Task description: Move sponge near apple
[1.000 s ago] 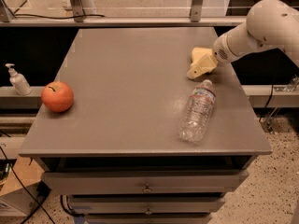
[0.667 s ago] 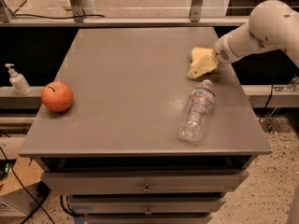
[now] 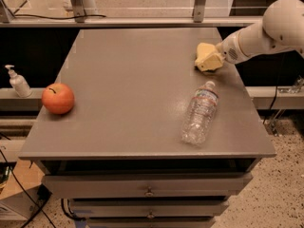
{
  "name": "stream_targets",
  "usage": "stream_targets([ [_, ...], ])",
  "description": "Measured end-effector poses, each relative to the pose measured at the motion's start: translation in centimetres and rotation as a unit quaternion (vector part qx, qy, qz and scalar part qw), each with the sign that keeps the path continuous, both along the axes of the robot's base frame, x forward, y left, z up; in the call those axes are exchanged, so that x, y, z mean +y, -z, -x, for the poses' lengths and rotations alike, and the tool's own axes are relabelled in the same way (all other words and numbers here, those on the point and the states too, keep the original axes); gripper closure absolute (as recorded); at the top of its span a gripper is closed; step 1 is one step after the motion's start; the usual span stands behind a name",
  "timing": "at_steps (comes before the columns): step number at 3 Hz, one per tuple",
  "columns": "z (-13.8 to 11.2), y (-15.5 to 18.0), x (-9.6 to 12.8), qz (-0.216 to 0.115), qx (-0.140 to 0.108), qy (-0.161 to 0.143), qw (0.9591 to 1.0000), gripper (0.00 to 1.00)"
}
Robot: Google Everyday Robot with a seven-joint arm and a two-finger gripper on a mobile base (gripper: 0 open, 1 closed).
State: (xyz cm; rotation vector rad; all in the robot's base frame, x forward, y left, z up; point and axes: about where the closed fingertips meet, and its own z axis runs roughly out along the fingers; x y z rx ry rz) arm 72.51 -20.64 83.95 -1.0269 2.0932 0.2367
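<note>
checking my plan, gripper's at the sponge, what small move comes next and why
Probably take hold of the sponge where it lies, before any carrying. The gripper sits right at it by the right edge of the table, the apple rests far off at the left edge, and the bottle lies nearer the front.

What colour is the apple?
The apple is red-orange with a dark stem, best seen in the camera view. The gripper is at the sponge, far right.
</note>
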Motion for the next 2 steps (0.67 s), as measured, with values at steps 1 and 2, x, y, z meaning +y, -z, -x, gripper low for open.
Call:
stream_targets([
  [1,0.8,-1.9,2.1,-0.016,-0.021,-0.020,0.9994,0.87],
  [2,1.8,-6.6,5.7,-0.024,-0.073,-0.066,0.9948,1.00],
])
